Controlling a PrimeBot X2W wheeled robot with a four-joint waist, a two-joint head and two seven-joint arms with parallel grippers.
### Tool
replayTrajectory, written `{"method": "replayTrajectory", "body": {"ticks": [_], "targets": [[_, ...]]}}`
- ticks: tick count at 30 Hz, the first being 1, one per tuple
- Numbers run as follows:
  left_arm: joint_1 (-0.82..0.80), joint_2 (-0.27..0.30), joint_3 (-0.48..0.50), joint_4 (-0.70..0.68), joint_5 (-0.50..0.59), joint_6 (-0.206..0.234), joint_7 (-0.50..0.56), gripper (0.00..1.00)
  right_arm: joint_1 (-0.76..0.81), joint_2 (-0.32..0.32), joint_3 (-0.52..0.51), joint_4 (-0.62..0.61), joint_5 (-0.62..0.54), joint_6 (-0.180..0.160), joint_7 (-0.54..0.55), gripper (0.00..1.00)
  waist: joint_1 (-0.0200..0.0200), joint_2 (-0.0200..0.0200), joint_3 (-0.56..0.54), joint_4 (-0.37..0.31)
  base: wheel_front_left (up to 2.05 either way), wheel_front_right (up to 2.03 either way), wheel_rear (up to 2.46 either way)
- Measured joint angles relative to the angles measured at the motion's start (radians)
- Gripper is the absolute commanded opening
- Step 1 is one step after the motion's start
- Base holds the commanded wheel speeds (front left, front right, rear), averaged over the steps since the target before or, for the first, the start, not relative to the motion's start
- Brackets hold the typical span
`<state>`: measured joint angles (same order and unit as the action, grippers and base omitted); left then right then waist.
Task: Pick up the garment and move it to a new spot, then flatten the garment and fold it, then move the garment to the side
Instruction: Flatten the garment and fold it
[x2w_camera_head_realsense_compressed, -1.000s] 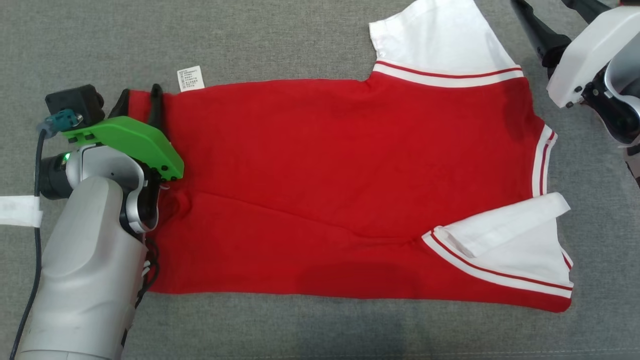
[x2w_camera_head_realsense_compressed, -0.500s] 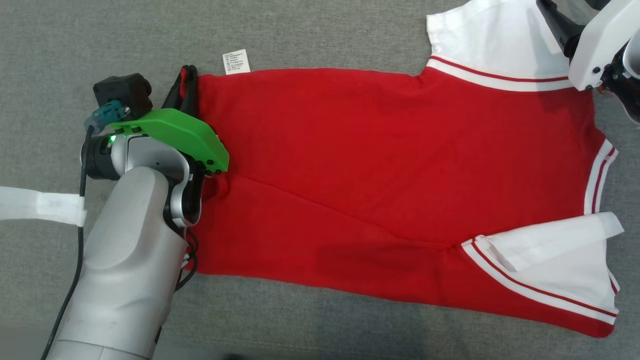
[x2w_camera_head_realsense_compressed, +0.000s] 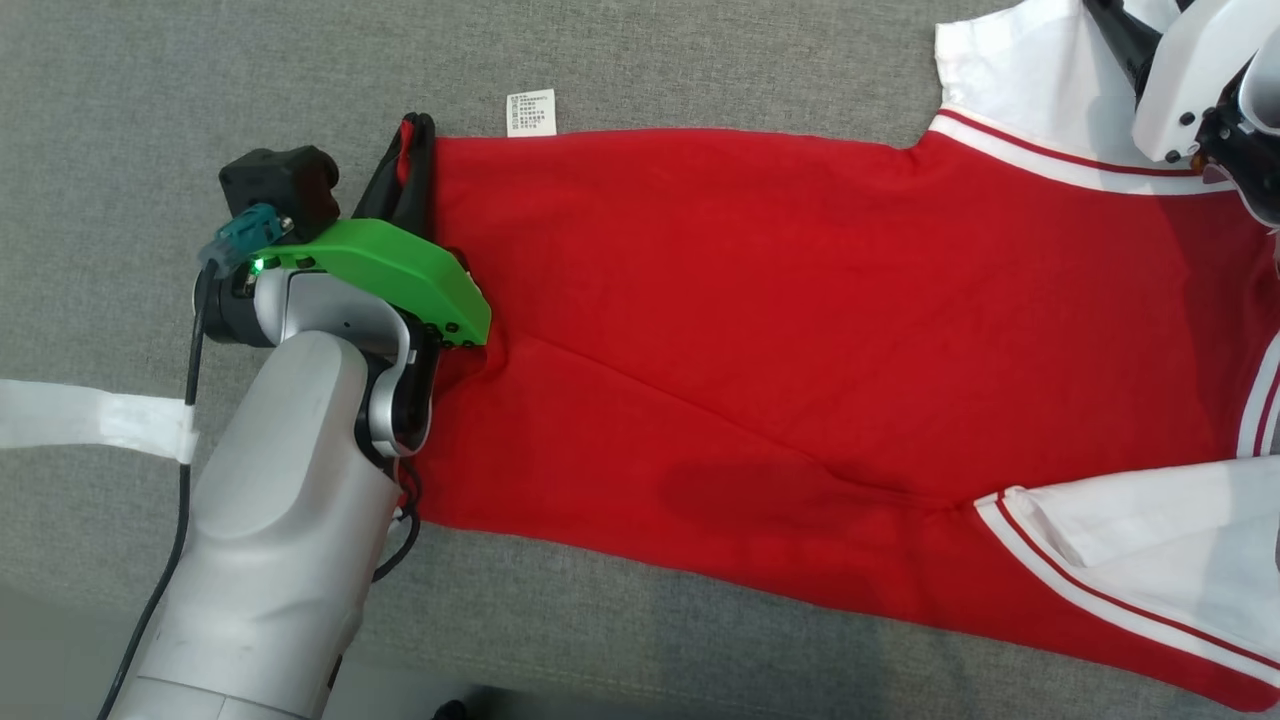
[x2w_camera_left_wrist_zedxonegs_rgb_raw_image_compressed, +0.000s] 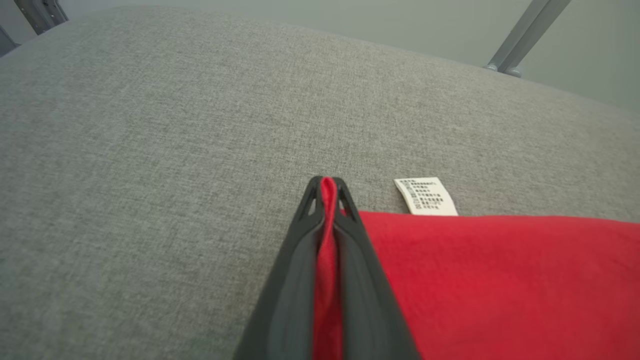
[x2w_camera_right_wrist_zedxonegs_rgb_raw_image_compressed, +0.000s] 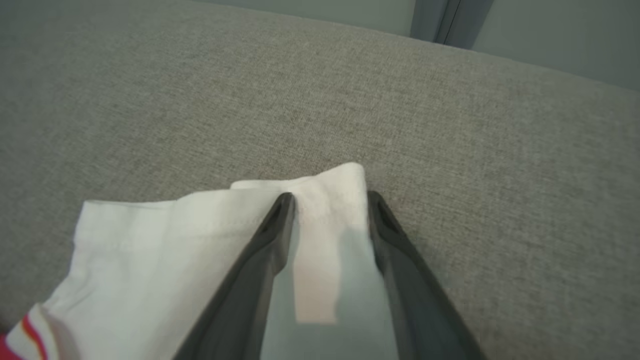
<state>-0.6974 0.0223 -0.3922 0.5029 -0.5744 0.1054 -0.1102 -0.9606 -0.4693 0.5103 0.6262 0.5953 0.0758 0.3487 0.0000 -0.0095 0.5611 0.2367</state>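
Because the left claw (x2w_camera_left_wrist_zedxonegs_rgb_raw_image_compressed: 327, 192) stood open around the hem one second ago and its fingers are now pressed together on a strip of red cloth, the garment (x2w_camera_head_realsense_compressed: 800, 330) counts as gripped at one corner. The garment is a red shirt with white sleeves, lying spread and mostly flat on the grey surface (x2w_camera_head_realsense_compressed: 150, 100), hem toward the robot's left and sleeves toward its right. Its care label (x2w_camera_head_realsense_compressed: 531, 113) lies on the surface just beyond the far edge, near the gripped corner. A diagonal crease runs across the body, and the near sleeve (x2w_camera_head_realsense_compressed: 1150, 540) is folded over on itself. At the far sleeve (x2w_camera_right_wrist_zedxonegs_rgb_raw_image_compressed: 200, 235), the right claw (x2w_camera_right_wrist_zedxonegs_rgb_raw_image_compressed: 330, 200) was well apart from the cloth one second ago. It now straddles the sleeve's outer edge, one finger on each side, fingers still apart and not yet clamped. The shirt's displacement across the head view stems from camera motion, not from a move of the cloth. In judgement, the first grip is complete and the second is pending; a lift or stretch should wait until the right claw closes. The left forearm rises from the lower left of the head view, its wrist angled so that the fingers lie low along the hem and point toward the far corner. The right wrist housing occupies the upper right corner, its fingers angled down onto the sleeve.
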Motion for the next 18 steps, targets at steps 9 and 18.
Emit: {"method": "replayTrajectory", "body": {"ticks": [9,18], "targets": [[0.000,0.000,0.001,0.004,-0.012,0.000,-0.019,0.00,-0.021,0.019,0.025,0.038,-0.018,0.020,-0.030,0.00,0.0000,0.0000,-0.004,-0.009,0.00,0.00,0.00],[0.002,0.000,0.021,0.037,-0.021,0.000,-0.038,0.00,-0.014,0.042,0.037,0.038,-0.029,0.039,-0.182,0.00,0.0000,0.0000,-0.034,-0.041,0.00,0.00,0.00]]}}
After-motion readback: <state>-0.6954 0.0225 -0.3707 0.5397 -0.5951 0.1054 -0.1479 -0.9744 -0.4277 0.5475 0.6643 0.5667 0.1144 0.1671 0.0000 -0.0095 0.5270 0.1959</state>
